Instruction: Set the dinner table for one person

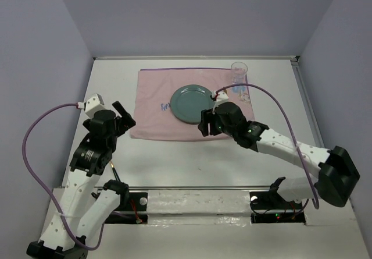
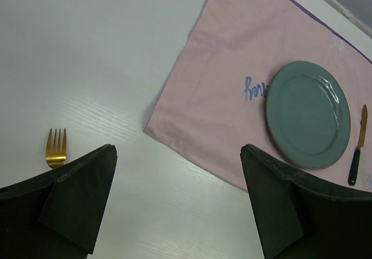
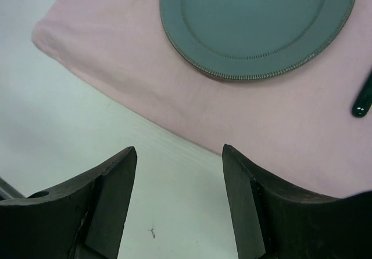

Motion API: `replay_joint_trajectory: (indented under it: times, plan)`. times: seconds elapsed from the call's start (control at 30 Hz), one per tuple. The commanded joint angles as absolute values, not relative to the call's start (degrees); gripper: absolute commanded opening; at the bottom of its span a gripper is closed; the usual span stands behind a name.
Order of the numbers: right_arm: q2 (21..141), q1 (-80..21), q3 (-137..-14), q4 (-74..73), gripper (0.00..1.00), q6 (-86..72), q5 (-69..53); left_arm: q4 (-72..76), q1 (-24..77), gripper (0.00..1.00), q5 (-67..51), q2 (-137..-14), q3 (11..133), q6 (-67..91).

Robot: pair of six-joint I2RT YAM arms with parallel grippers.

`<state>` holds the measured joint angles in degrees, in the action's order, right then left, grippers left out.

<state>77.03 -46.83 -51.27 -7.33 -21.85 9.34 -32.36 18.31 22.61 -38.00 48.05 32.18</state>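
You have one dinner table (image 1: 174, 160), the white top spreading under both arms. On it lies one pink cloth (image 1: 154, 105) with one grey-green plate (image 1: 192, 103) at its middle. Your left gripper (image 2: 177, 151) hangs over bare table left of the cloth, jaws wide apart and empty. Your right gripper (image 3: 178, 151), also spread and empty, sits over the cloth's near edge. One clear glass (image 1: 239, 73) stands at the cloth's far right corner. One knife (image 2: 357, 148) lies just right of the plate; the right wrist hides it in the top view. One gold fork (image 2: 56, 147) lies left of the cloth, its handle hidden behind a left finger.
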Motion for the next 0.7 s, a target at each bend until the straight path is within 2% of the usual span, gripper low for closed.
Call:
replay_joint_trajectory:
  times: [0.0, 0.23, 0.33, 0.57, 0.67]
  plan:
    - [67.1, -46.8, -49.6, -7.2, 0.66, -20.0, 8.4, -40.9, 13.7, 0.99, 20.0, -42.6, 51.9, 36.3]
    - [59.4, -46.8, -45.3, -7.6, 0.65, -19.2, 8.0, -45.5, 7.8, 0.98, 16.5, -52.8, 49.4, 40.4]
    - [58.7, -46.8, -44.5, -7.1, 0.65, -18.7, 8.6, -46.5, 4.5, 0.86, 14.8, -56.8, 49.5, 41.7]
    - [61.1, -46.3, -44.1, -6.9, 0.63, -19.2, 8.7, -50.8, -1.7, 0.74, 22.0, -64.9, 47.8, 43.5]
    - [61.6, -45.3, -44.1, -6.7, 0.63, -19.3, 8.8, -52.6, -3.0, 0.72, 23.6, -68.9, 48.6, 44.0]
